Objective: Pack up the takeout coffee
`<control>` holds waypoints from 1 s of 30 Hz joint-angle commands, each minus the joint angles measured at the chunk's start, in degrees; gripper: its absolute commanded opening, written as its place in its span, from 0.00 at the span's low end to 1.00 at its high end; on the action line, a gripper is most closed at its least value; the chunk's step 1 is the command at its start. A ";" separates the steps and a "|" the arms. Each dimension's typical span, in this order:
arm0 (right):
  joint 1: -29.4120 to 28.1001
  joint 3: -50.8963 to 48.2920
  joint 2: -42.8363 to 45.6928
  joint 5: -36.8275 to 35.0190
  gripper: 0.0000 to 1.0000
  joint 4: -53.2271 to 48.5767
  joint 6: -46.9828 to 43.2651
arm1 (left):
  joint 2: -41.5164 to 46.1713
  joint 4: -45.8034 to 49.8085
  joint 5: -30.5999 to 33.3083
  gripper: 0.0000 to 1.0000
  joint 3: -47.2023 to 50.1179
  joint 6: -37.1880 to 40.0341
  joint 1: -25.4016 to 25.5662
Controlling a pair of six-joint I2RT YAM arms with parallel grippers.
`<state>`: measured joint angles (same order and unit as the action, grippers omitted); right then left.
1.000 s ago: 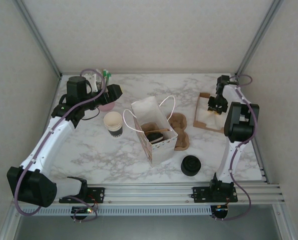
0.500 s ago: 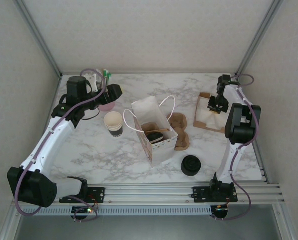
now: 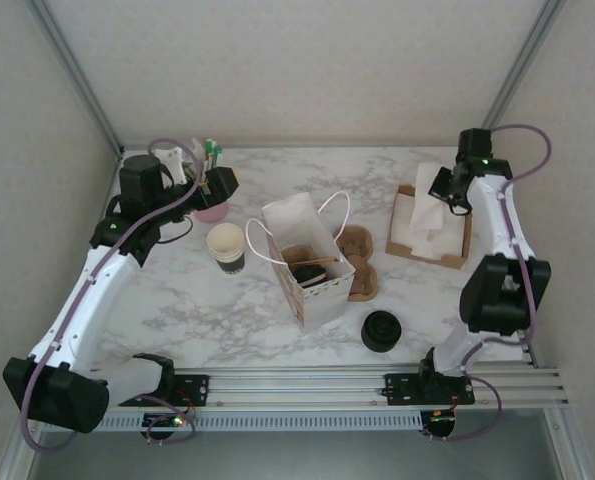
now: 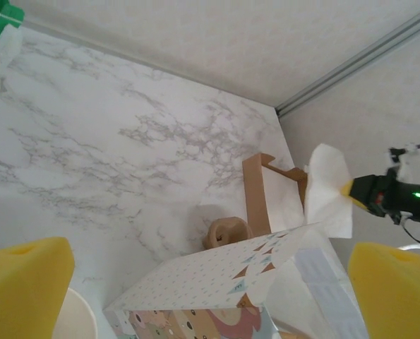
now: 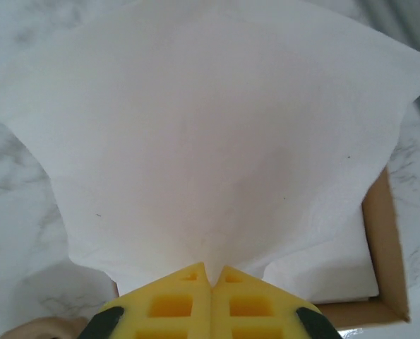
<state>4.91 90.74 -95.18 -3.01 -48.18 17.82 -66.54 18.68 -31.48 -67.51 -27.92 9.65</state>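
The takeout coffee (image 3: 308,272) is seen inside the open paper bag (image 3: 312,305) at the centre of the frame, with a wooden stick (image 3: 317,261) laid across it. A white napkin (image 5: 210,141) is pinched in the closed right gripper (image 5: 211,277) above a cardboard tray (image 5: 387,233) at upper right. The left gripper (image 3: 222,182) is held wide open at upper left, beside a pink cup (image 3: 212,212). A stack of paper cups and a stack of lids (image 3: 381,331) are set near the bag.

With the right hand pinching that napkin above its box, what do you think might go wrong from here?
The right hand pinches the napkin only at one edge, so it may slip out in transit. The loose sheet spreads wide and could snag the bag rim or handles instead of dropping in.
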 commanded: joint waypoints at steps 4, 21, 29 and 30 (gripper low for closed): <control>-3.96 1.40 11.30 -0.09 0.00 -1.52 -0.15 | 3.79 0.17 1.42 1.00 1.05 -1.52 -0.42; -12.08 11.31 32.19 34.26 0.00 -2.06 4.51 | 11.61 4.87 4.01 1.00 2.54 -2.55 -0.38; -19.97 4.01 36.54 46.64 0.00 5.94 10.68 | 15.03 5.98 5.38 1.00 3.43 -3.89 -0.42; -22.08 2.74 36.88 46.73 0.00 6.92 10.93 | 15.36 6.07 5.34 1.00 3.52 -3.98 -0.42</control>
<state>-14.09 96.03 -58.59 37.76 -45.60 25.74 -52.53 23.92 -27.14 -64.66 -30.89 9.65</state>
